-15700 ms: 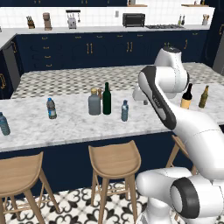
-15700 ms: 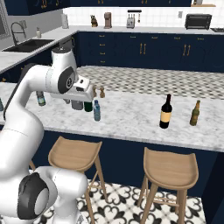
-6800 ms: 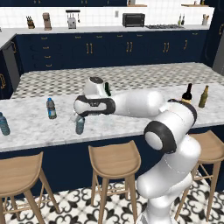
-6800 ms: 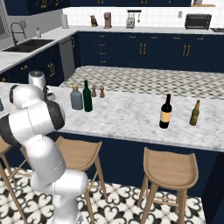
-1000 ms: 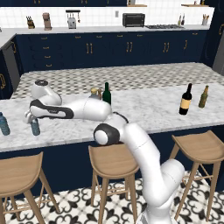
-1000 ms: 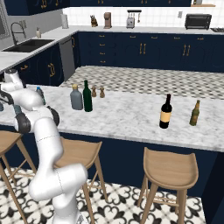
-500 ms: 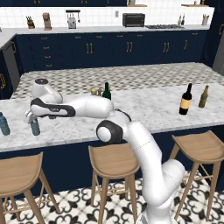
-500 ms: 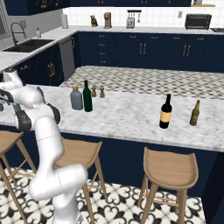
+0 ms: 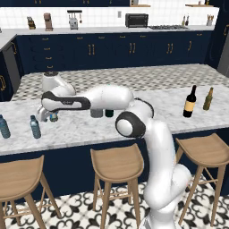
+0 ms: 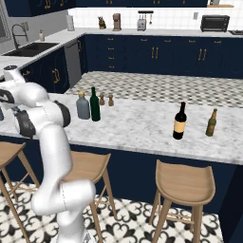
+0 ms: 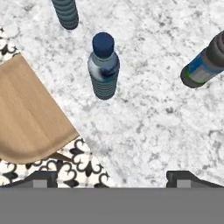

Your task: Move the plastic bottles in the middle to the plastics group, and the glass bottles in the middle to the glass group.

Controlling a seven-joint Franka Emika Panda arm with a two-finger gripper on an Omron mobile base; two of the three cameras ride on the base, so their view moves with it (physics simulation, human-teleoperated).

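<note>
Water bottle [image 11: 104, 70] upright (jaws wide apart)

1. The surface [image 9: 134, 120] lies bare between the grey bottle [image 10: 83, 107] with the green bottle [image 10: 95, 105] and the wine bottle [image 10: 179, 121].
2. At the left end, three water bottles [image 11: 104, 70] stand apart, with gaps between them.
3. Stools [image 9: 117, 162] line the near edge.

Marble counter [image 9: 170, 96], water bottles [image 9: 35, 127] at left, wine bottle [image 9: 190, 102], olive bottle [image 9: 208, 99] at right
</note>
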